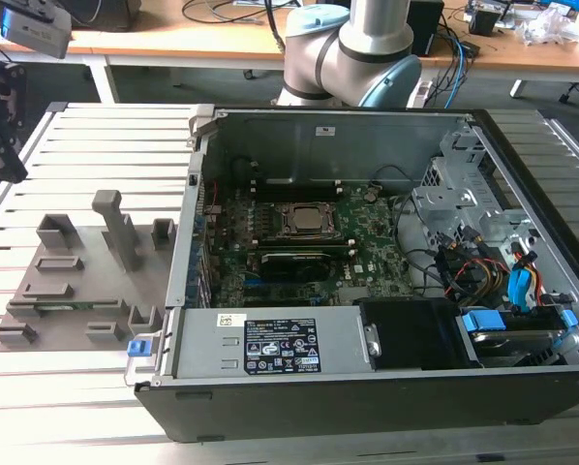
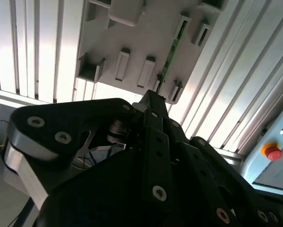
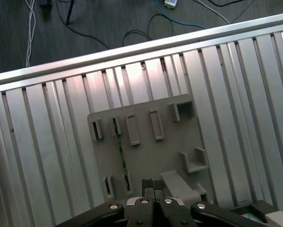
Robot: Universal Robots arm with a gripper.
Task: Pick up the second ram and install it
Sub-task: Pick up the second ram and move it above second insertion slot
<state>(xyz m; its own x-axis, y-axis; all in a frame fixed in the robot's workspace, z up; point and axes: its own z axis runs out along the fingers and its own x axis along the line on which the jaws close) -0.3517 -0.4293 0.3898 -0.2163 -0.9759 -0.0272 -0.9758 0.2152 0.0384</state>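
The gripper (image 3: 152, 183) is cut off at the frame edge in both wrist views. In the second wrist view its black linkage (image 2: 151, 156) hides much of the grey slotted plastic holder plate (image 3: 146, 156) beneath it. The two fingertips (image 3: 147, 185) sit pressed together with nothing between them, above the plate and apart from it. The second ram, a slim green circuit-board strip (image 3: 121, 151), stands on edge in two slots near one side edge of the plate, untouched. Its chips and sticker cannot be made out. The plate lies on the silver slatted aluminium table (image 3: 47, 156), to the exterior view's left of the open black computer case (image 1: 367, 407). The case's green motherboard (image 1: 367, 232) lies exposed. The pale grey arm base (image 1: 348, 48) stands behind the case.
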